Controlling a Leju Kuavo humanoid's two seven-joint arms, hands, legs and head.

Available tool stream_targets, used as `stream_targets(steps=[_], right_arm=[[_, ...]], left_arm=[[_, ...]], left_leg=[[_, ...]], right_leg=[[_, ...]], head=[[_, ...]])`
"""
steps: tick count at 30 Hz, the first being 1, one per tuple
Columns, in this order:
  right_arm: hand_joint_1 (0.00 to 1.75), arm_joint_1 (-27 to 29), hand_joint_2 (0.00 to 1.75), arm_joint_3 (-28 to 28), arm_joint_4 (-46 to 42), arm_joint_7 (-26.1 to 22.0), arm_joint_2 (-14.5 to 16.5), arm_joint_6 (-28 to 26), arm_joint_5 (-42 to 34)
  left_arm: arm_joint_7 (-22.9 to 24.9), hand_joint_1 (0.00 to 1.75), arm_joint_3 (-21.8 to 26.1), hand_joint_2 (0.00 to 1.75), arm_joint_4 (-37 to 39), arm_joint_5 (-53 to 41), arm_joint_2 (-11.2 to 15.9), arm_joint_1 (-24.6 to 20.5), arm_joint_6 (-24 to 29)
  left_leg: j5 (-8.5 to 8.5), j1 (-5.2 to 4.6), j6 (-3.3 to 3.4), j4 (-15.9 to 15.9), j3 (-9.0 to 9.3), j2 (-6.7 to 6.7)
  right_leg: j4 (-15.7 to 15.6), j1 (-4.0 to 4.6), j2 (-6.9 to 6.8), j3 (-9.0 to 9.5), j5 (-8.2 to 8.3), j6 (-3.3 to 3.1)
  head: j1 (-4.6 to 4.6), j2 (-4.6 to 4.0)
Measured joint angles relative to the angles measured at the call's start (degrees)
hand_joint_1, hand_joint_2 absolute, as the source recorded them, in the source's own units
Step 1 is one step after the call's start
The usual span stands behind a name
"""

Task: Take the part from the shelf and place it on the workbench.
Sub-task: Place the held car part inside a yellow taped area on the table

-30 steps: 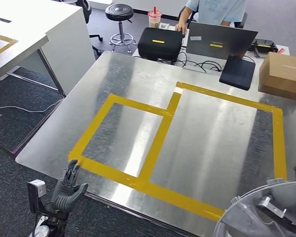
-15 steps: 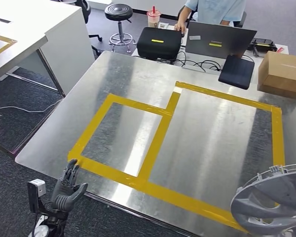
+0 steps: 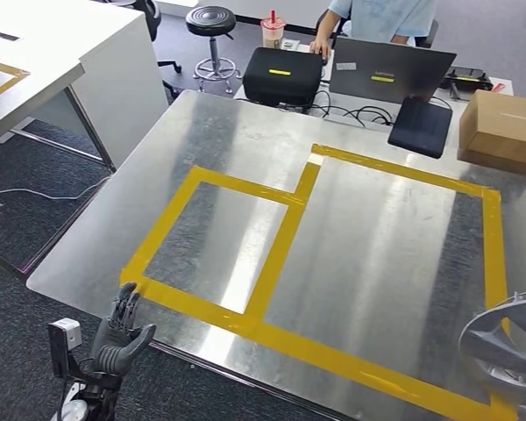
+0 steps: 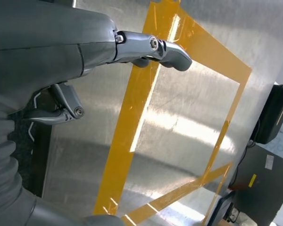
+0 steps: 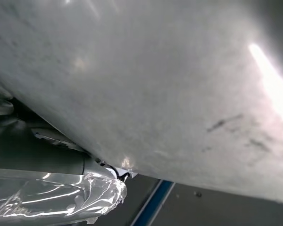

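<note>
The part (image 3: pixel 508 351) is a grey spoked disc, like a wheel cover, hanging over the workbench's (image 3: pixel 380 237) near right corner, half cut off by the picture's edge. In the right wrist view its pale grey face (image 5: pixel 151 70) lies right against my right hand (image 5: pixel 37 162), which holds it from underneath. The workbench is bare steel marked with yellow tape rectangles (image 3: pixel 273 254). My left hand (image 3: pixel 118 338) hovers at the bench's near left edge with its fingers apart and nothing in it. The left wrist view shows those fingers (image 4: pixel 154 47) over the taped steel (image 4: pixel 175 122).
At the bench's far end lie a black case (image 3: pixel 283 76), a laptop (image 3: pixel 389 72), a black pad (image 3: pixel 421 128) and a cardboard box (image 3: pixel 501 132). A person (image 3: pixel 380 17) sits behind them. A white table (image 3: pixel 61 61) and a stool (image 3: pixel 212 26) stand to the left.
The part has slid to the right and a little further out over the bench's right corner, with less of it showing now. My left hand has stayed where it was.
</note>
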Motion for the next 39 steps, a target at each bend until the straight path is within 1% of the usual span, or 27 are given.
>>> stream_targets(steps=[13,15,17,19,20,22,24,26,28,29,30,31,32,33,35,37,39], right_arm=[[1.34,0.25,1.75,-0.35,1.27,0.05,0.67,0.33,-0.34],[1.34,0.25,1.75,-0.36,1.36,0.42,0.73,1.82,-2.05],[1.34,0.24,1.75,-0.36,1.54,0.95,0.81,4.30,-5.95],[1.34,0.03,1.75,-0.39,1.89,1.18,0.91,6.71,-12.82],[1.34,-0.31,1.75,-0.45,2.14,1.23,0.93,7.82,-17.73],[1.34,-1.54,1.75,-0.85,2.80,1.45,0.93,9.81,-30.80],[1.34,-3.02,1.75,-1.88,3.72,1.83,0.93,11.17,-45.99],[1.34,-4.11,1.75,-3.51,4.77,2.02,0.97,11.55,-59.28],[1.34,-4.87,1.75,-5.71,5.69,1.46,1.42,10.83,-71.59],[1.34,-5.15,1.75,-6.98,6.08,0.38,1.85,9.94,-77.04],[1.34,-5.37,1.75,-8.18,6.41,-1.38,2.35,8.53,-80.85],[1.34,-5.60,1.75,-9.12,6.70,-3.85,2.82,6.28,-81.73],[1.34,-5.98,1.75,-9.70,6.99,-6.70,3.22,3.12,-79.55],[1.34,-6.58,1.75,-9.93,7.25,-9.42,3.55,-0.52,-74.89],[1.34,-8.41,1.75,-9.81,7.64,-13.80,4.18,-7.17,-62.37],[1.34,-10.77,1.75,-9.68,7.77,-16.58,5.12,-10.09,-51.10],[1.34,-13.30,1.75,-10.07,7.78,-19.61,6.51,-10.68,-41.56]], left_arm=[[0.00,0.00,0.15,1.75,-0.02,0.00,0.01,-0.01,0.00],[0.00,0.00,0.16,1.75,-0.02,0.00,0.00,0.00,-0.01],[0.00,0.00,0.19,1.75,-0.05,0.00,-0.01,0.00,-0.04],[0.00,0.00,0.24,1.75,-0.11,0.00,-0.02,0.02,-0.08],[-0.04,0.00,0.27,1.75,-0.14,-0.01,-0.02,0.04,-0.09],[-0.42,0.00,0.34,1.75,-0.15,-0.14,-0.02,0.06,-0.12],[-1.33,0.00,0.51,1.75,-0.13,-0.57,-0.08,0.14,-0.19],[-2.28,0.00,0.77,1.75,-0.03,-1.23,-0.40,0.28,-0.21],[-3.04,0.00,1.09,1.75,0.17,-2.05,-0.98,0.38,-0.10],[-3.40,0.00,1.23,1.75,0.31,-2.46,-1.28,0.40,0.02],[-3.68,0.00,1.36,1.75,0.45,-2.77,-1.55,0.45,0.18],[-3.89,0.00,1.46,1.75,0.56,-2.95,-1.78,0.52,0.34],[-3.96,0.00,1.57,1.75,0.62,-3.05,-1.94,0.61,0.51],[-3.89,0.00,1.67,1.75,0.63,-3.03,-2.03,0.68,0.63],[-3.39,0.00,1.84,1.75,0.52,-2.89,-2.10,0.73,0.73],[-2.66,0.00,1.93,1.75,0.31,-2.59,-2.11,0.69,0.74],[-1.91,0.00,1.85,1.75,0.04,-2.01,-2.07,0.64,0.77]], left_leg=[[0.01,0.00,-0.02,0.00,-0.01,0.00],[0.01,0.00,-0.02,0.00,-0.01,0.00],[0.01,0.00,-0.02,0.00,-0.03,0.00],[0.01,0.00,-0.02,0.00,-0.10,0.00],[0.01,0.00,-0.02,0.00,-0.14,0.00],[0.01,0.00,-0.02,0.00,-0.17,0.01],[0.01,0.00,-0.02,0.00,-0.15,0.01],[0.02,-0.02,-0.02,0.00,-0.12,0.00],[0.03,-0.03,-0.02,0.01,-0.11,-0.01],[0.03,-0.04,-0.02,0.01,-0.12,-0.03],[0.03,-0.04,-0.02,0.00,-0.14,-0.05],[0.02,-0.04,-0.02,0.00,-0.19,-0.06],[0.01,-0.05,-0.02,-0.01,-0.24,-0.05],[0.00,-0.05,-0.02,-0.02,-0.27,-0.02],[-0.04,-0.05,-0.02,-0.02,-0.29,0.07],[-0.07,-0.04,-0.03,-0.03,-0.26,0.13],[-0.02,-0.05,-0.06,-0.03,-0.26,0.15]], right_leg=[[0.02,0.00,0.01,-0.03,0.00,0.00],[0.02,0.00,0.01,-0.03,0.00,0.00],[0.02,0.00,0.00,-0.03,0.00,0.00],[0.02,-0.01,0.01,-0.03,0.00,0.00],[0.03,-0.01,0.01,-0.04,0.00,0.00],[0.03,-0.02,0.02,-0.06,0.00,0.00],[0.03,-0.02,0.02,-0.07,0.00,0.00],[0.03,-0.03,0.01,-0.11,0.01,0.00],[0.03,-0.04,-0.02,-0.13,0.02,0.00],[0.03,-0.05,-0.06,-0.13,0.01,0.01],[0.04,-0.06,-0.09,-0.13,0.00,0.01],[0.05,-0.07,-0.10,-0.13,0.00,0.01],[0.07,-0.08,-0.07,-0.15,-0.01,0.01],[0.09,-0.09,-0.03,-0.18,-0.02,0.01],[0.12,-0.09,0.07,-0.23,-0.04,0.02],[0.12,-0.08,0.15,-0.26,-0.05,0.03],[0.13,-0.08,0.18,-0.29,0.00,0.00]], head=[[0.00,0.00],[0.00,0.00],[0.00,0.00],[-0.01,0.00],[-0.01,0.00],[0.00,0.00],[0.01,0.00],[0.00,0.00],[-0.01,0.00],[0.01,0.00],[0.00,0.00],[0.01,0.00],[0.00,0.00],[-0.01,0.00],[-0.01,0.00],[-0.01,0.00],[0.00,0.00]])
